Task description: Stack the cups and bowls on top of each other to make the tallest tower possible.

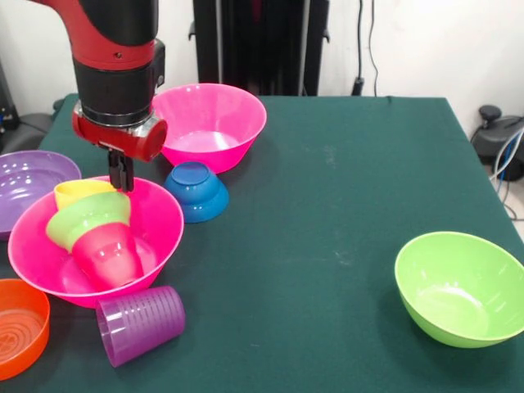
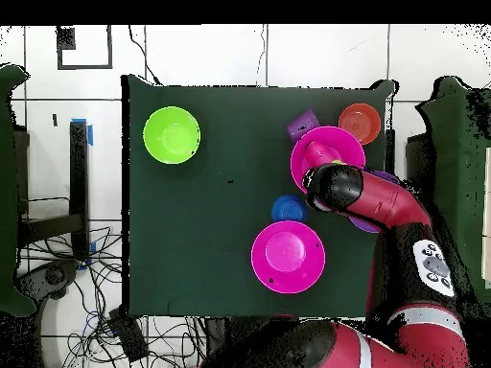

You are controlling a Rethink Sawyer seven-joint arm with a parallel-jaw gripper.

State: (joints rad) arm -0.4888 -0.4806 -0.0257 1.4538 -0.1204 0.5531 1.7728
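Gripper right above the toppled stack in the near pink bowl

The gripper (image 1: 121,173) hangs over the pink bowl's (image 1: 155,214) back rim, just behind the yellow cup (image 1: 78,191); it's closed. The nested yellow cup, small green bowl (image 1: 86,217) and red cup (image 1: 108,255) lie tipped, their long axis slanting away from it toward the bowl's front.

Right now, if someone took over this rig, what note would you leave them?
Gripper: above the near pink bowl; shut.
In that bowl, tipped over: red cup, small green bowl and yellow cup, nested.
Purple cup lies on its side on the table.
Blue bowl upside down beside the far pink bowl.
Purple bowl, orange bowl, lime bowl stand apart.
Done: no upright tower. Left: nearly all stacking.
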